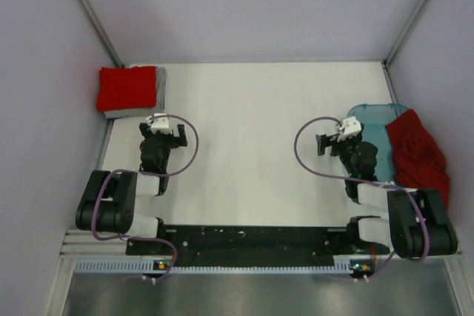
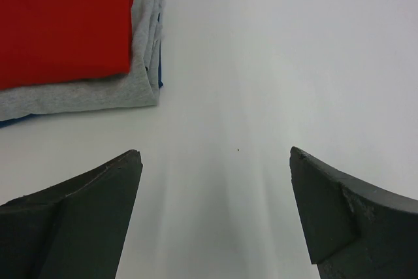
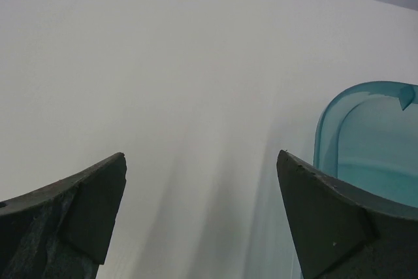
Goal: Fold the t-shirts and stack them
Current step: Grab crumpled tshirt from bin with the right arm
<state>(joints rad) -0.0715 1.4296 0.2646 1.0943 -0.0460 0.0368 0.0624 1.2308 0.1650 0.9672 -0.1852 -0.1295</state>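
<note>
A folded bright red t-shirt lies on top of a folded grey t-shirt at the table's far left corner. The same stack shows at the top left of the left wrist view, red over grey. A dark red t-shirt lies crumpled over the teal tub at the right edge. My left gripper is open and empty, just near and right of the stack. My right gripper is open and empty over bare table, just left of the tub.
A thin blue edge shows under the grey shirt. The tub's rim stands close beside my right finger. Grey walls close the table at the left, back and right. White table lies between the arms.
</note>
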